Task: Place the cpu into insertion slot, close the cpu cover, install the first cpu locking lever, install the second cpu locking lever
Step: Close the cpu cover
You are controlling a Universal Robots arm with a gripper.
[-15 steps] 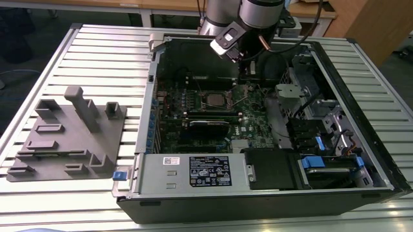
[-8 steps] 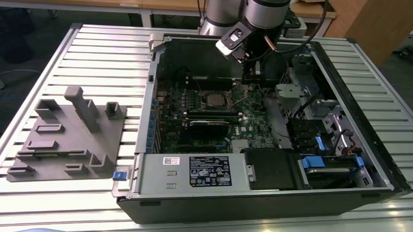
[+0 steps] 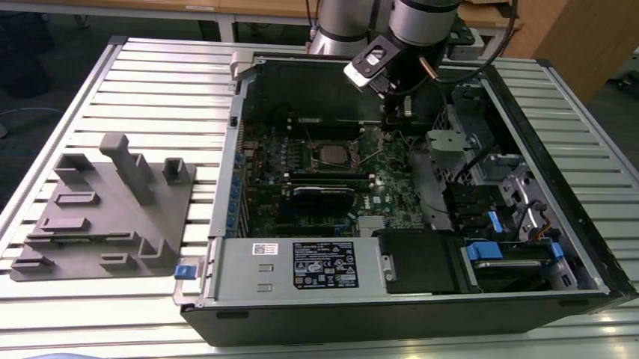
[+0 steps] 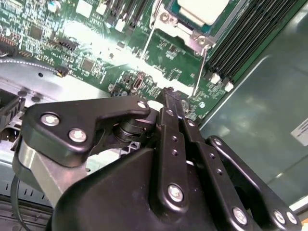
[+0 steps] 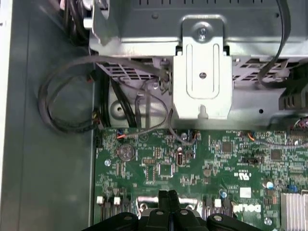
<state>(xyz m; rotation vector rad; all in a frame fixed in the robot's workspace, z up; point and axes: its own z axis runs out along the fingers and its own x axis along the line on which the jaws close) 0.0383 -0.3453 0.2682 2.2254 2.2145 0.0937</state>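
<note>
**Fig.: claw at the CPU socket, levers not latched.** An open PC case (image 3: 559, 187) lies on the slatted desk (image 3: 150, 82). The arm reaches in over the green motherboard (image 5: 163, 168).

- **Claw:** The claw (image 4: 168, 92) has its fingers pressed together in both wrist views, w/ nothing between them.
- **CPU:** The cpu (image 4: 199, 8) sits silver top up in the insertion slot (image 4: 165, 18).
- **Cover:** The cpu cover (image 4: 195, 34) seems to lie flat round the chip, though the socket is cut off at the frame edge, so this is approx.
- **Levers:** Two thin wire locking levers (image 4: 201, 67) run from the socket toward the claw, long axes roughly parallel. Neither looks hooked down.
- **Key relation:** The claw tip is just beside the free end of the nearer lever. In the exterior view the socket lies toward that view's left of the claw.
</note>
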